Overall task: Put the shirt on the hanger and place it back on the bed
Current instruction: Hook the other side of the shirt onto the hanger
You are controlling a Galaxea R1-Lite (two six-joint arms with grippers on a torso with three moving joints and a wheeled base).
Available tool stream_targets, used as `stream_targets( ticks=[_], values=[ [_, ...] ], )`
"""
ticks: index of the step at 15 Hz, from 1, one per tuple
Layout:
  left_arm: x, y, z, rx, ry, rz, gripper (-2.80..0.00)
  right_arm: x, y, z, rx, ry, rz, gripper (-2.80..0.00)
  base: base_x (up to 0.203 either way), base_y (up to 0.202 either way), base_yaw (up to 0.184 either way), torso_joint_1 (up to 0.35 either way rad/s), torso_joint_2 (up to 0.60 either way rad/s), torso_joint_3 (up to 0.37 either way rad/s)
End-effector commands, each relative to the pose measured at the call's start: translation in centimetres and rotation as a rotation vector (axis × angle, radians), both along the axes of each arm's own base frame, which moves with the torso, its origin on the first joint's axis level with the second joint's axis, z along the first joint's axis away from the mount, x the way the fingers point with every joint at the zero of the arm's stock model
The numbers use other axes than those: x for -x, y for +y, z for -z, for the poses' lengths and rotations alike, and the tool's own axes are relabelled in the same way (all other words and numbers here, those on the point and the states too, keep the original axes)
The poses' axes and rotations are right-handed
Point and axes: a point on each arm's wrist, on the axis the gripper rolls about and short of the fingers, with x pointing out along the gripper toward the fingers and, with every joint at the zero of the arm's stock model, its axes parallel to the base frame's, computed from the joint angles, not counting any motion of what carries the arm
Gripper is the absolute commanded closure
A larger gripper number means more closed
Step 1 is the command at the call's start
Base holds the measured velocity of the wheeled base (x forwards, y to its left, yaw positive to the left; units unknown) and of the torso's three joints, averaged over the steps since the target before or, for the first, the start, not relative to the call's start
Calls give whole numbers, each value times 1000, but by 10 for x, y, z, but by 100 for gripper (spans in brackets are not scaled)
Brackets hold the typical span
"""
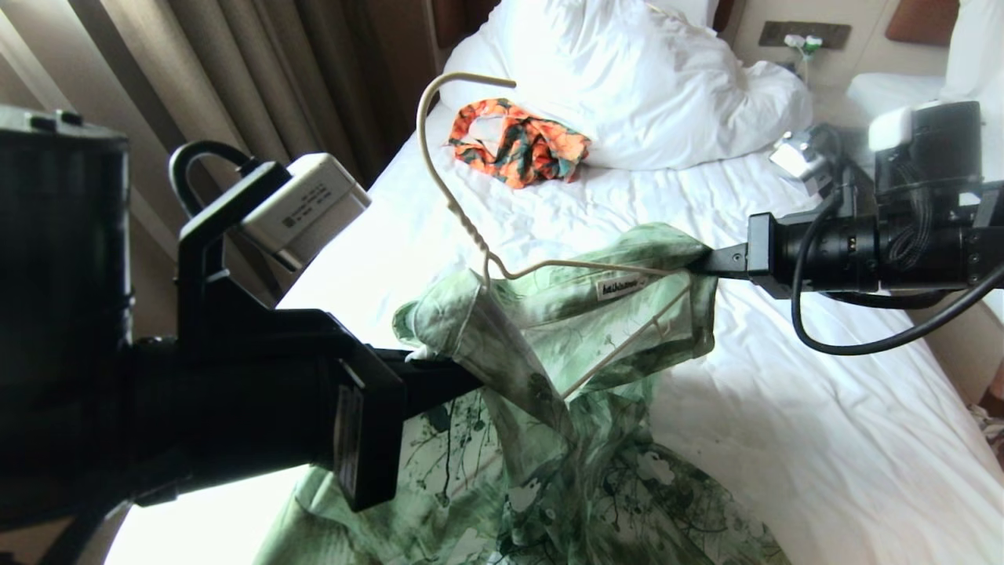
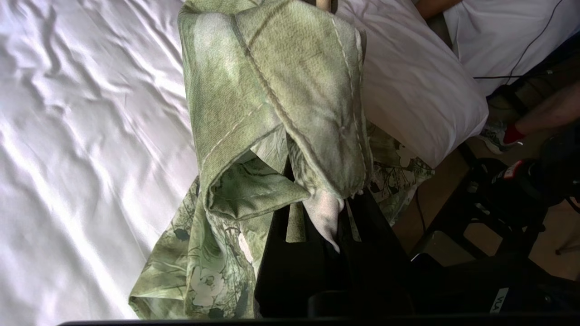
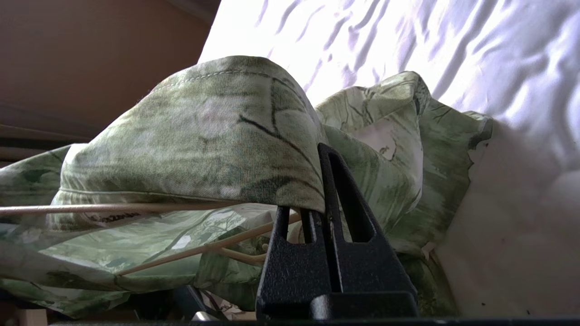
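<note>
Shirt (image 1: 549, 329), raised over the bed (image 1: 784, 408) with tail trailing on it: my left gripper (image 1: 459, 377) and right gripper (image 1: 702, 263) each pinch a side of the collar closed, apparently keeping it spread around the hanger (image 1: 471, 227) inside the collar.

I am in a bedroom that looks like a twin hotel room: before me stretches a large bed with a wrinkled white sheet (image 1: 784, 439), a bulky white duvet heaped at its head end, and a second white bed with a brown headboard (image 1: 922, 20) just beyond it. Long beige pleated curtains (image 1: 235, 71) hang along my left, and a dark wall panel with plugged-in white chargers (image 1: 804, 35) sits between the beds. A crumpled orange-and-dark-green patterned garment (image 1: 519, 149) lies near the duvet.
</note>
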Motion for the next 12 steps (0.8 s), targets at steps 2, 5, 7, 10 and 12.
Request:
stream_targets(
  ticks=[2, 5, 7, 10, 12],
  values=[
    [-1, 0, -4, 0, -11, -14, 0, 10, -2, -14, -6, -12, -6, 0, 0, 0, 0, 0, 0, 0],
    [-1, 0, -5, -22, -44, -21, 0, 19, -3, -24, -7, -12, -11, 0, 0, 0, 0, 0, 0, 0],
    [-2, 0, -6, -42, -72, -29, 0, 22, -4, -30, -4, -4, -9, 0, 0, 0, 0, 0, 0, 0],
    [-1, 1, -19, -45, -102, -25, 0, 27, -4, -36, 6, 20, -17, 0, 0, 0, 0, 0, 0, 0],
    [1, 4, -29, -54, -100, -22, 0, 26, -3, -35, 11, 27, -18, 0, 0, 0, 0, 0, 0, 0]
  ],
)
